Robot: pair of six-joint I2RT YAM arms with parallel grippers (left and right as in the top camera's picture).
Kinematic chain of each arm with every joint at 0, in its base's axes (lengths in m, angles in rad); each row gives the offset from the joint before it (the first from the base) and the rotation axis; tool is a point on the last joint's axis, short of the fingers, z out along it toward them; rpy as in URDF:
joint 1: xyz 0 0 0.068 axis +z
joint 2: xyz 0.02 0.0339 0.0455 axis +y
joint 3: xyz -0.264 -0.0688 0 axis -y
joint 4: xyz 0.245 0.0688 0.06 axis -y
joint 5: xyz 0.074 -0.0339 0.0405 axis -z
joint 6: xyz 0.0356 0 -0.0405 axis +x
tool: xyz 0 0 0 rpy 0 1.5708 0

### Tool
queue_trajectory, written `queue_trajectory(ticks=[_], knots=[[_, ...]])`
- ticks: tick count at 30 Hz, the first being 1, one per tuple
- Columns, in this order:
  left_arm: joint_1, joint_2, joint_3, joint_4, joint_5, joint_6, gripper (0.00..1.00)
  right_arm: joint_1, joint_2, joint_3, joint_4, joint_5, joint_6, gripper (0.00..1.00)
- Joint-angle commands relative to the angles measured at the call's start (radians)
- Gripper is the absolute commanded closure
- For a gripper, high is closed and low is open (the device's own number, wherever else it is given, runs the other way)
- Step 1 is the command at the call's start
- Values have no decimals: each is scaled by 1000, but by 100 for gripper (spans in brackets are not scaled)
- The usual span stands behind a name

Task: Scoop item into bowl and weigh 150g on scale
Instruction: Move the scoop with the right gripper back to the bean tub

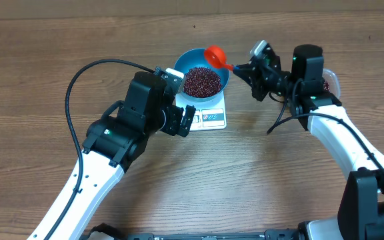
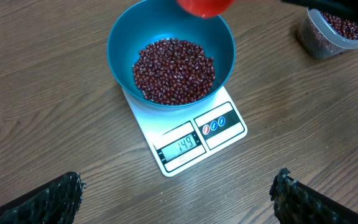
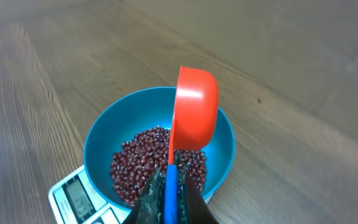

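Overhead view: beans (image 2: 174, 70) lay heaped in blue bowl (image 2: 120, 46). Bowl sat on white scale (image 2: 148, 118); display read 149. Right gripper (image 3: 169, 179) pinched handle of red scoop (image 3: 194, 112), which was tipped over bowl's 1 o'clock rim. Left gripper (image 1: 182, 121) was spread wide, holding nothing, at scale's 8 o'clock. Clear tub (image 2: 334, 31) of beans stood at bowl's 3 o'clock, well apart.

the only readable figure was "149" on the display window (image 2: 180, 147) of the white scale (image 2: 154, 124), seen from the left wrist view, while the three round marks on its button panel (image 2: 219, 124) beside it were too small to make out.
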Motion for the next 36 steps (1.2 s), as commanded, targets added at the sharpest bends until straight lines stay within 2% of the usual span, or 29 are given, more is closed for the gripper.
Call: queue_trajectory(ticks=[1, 9, 20, 27, 33, 36], knots=[[4, -2, 5, 3, 7, -14, 0, -40, 1, 5, 7, -9, 211, 96], [4, -2, 5, 3, 7, -14, 0, -128, -37, 5, -11, -37, 470, 96], [4, -2, 5, 3, 7, -14, 0, -258, -123, 5, -174, -84, 473, 96], [4, -2, 5, 3, 7, -14, 1, -421, -134, 5, -359, 18, 470, 96], [4, -2, 5, 3, 7, -14, 0, -509, -134, 5, -474, 55, 368, 96], [4, -2, 5, 3, 8, -14, 0, -520, -134, 5, -529, 198, 348, 96]])
